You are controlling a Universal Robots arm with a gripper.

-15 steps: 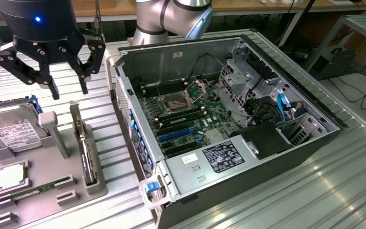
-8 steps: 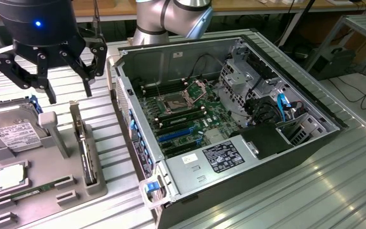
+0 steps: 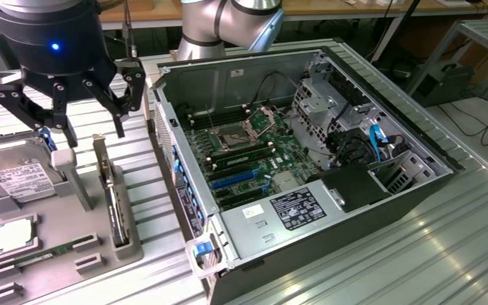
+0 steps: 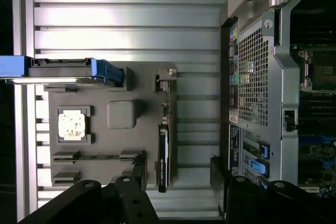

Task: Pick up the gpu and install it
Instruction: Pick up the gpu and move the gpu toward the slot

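Pickup seems the step in hand: the gpu [image 3: 114, 200] stands on edge in a slot of the grey holder [image 3: 64, 225], untouched, near the hard drive [image 3: 5, 160], whose white label [image 3: 20, 181] is unreadable. Above hangs the gripper [image 3: 87, 124], spread wide and empty; a grip would call for jaws squared across the thin card. Beyond, the sticker [image 3: 295, 208] inside the open case [image 3: 354, 248] is illegible too.

exterior: high oblique, mid-range | wrist: straight down from above | shared: parts tray [image 3: 64, 219], case [image 3: 218, 82]
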